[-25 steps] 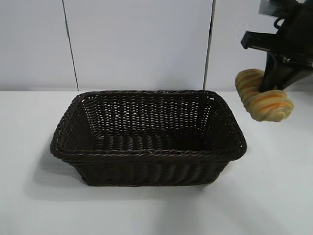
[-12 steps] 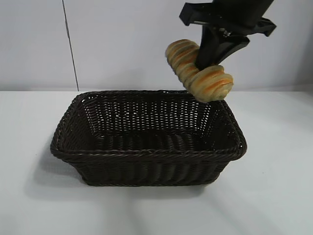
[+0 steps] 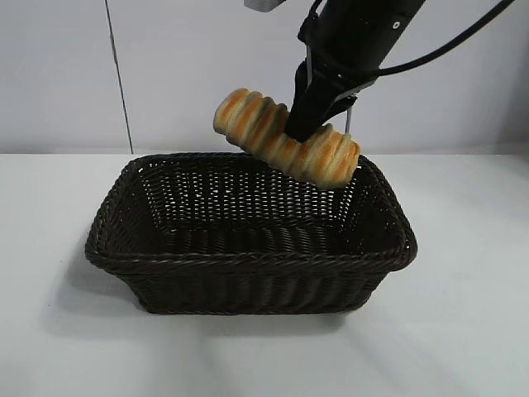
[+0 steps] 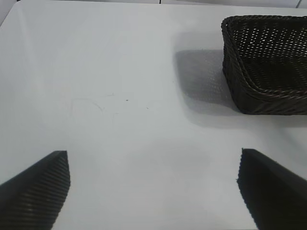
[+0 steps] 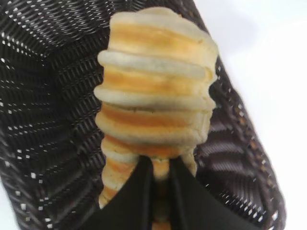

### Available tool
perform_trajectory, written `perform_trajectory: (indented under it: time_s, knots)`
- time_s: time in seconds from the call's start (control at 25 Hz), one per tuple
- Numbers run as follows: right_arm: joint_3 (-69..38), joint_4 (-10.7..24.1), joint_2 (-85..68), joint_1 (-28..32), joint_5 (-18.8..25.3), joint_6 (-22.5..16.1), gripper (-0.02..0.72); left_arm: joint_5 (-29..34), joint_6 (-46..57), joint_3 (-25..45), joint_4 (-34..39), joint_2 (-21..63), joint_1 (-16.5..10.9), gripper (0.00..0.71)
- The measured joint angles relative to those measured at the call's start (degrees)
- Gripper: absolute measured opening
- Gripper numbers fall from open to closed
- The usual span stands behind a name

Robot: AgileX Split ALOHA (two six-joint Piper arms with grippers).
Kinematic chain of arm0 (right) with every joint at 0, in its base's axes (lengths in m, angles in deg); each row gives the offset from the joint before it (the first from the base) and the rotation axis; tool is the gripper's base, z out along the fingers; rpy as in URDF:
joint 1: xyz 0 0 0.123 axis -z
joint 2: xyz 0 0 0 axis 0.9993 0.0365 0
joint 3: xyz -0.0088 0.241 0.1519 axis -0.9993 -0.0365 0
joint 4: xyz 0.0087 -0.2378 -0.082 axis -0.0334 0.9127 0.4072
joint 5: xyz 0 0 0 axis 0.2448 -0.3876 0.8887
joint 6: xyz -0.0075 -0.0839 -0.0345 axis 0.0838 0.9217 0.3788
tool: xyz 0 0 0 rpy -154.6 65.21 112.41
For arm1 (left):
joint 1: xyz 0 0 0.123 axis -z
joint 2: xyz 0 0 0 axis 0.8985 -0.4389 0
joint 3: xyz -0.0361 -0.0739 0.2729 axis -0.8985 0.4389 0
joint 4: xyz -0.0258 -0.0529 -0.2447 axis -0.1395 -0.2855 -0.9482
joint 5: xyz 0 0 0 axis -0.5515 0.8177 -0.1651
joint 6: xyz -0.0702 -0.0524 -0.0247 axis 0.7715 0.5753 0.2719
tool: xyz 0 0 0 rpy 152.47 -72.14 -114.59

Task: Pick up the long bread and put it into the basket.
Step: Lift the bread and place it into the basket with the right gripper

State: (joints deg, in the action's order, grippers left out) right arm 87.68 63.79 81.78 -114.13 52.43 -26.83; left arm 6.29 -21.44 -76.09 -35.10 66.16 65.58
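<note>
Holding the long bread (image 3: 285, 145) in my right gripper (image 3: 302, 132), I find it suspended in the upper centre of the exterior frame, above the far right portion of the basket (image 3: 248, 260). My fingers are closed on the loaf near its middle, slightly toward its right end. The loaf is tilted, its left end higher, its right end lower and just above the basket's far rim. It is not touching the wicker.

In my right wrist view the bread (image 5: 156, 96) fills the centre of the frame, with my two dark fingers (image 5: 139, 191) pinching it at the lower centre and the basket's woven interior (image 5: 48, 120) directly behind it.

The basket sits on the white table (image 3: 463, 331), occupying the middle of the exterior frame; nothing lies inside it.

My left gripper (image 4: 153, 187) is out of the exterior frame. Its wrist view shows both fingertips spread wide apart at the lower corners, holding nothing, over the bare table (image 4: 120, 96), with the basket's corner (image 4: 264, 67) at the upper right.
</note>
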Motion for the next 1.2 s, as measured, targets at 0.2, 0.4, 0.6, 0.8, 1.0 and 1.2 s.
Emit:
perform_trajectory:
  time_s: [0.2,0.4,0.6,0.8,1.0,1.2]
  knots:
    - [0.0,-0.9,2.3,0.0,0.3,0.3,0.053,0.0,0.0,0.0,0.0,0.0,0.0,0.687]
    - [0.0,-1.0,4.7,0.0,0.5,0.4,0.053,0.0,0.0,0.0,0.0,0.0,0.0,0.687]
    - [0.0,-1.2,5.3,0.0,0.9,0.4,0.053,0.0,0.0,0.0,0.0,0.0,0.0,0.687]
    - [0.0,-1.3,5.7,0.0,1.3,0.4,0.053,0.0,0.0,0.0,0.0,0.0,0.0,0.687]
    - [0.0,-1.3,6.0,0.0,1.5,0.3,0.053,0.0,0.0,0.0,0.0,0.0,0.0,0.687]
    - [0.0,-1.3,6.0,0.0,1.5,-0.1,0.174,0.0,0.0,0.0,0.0,0.0,0.0,0.687]
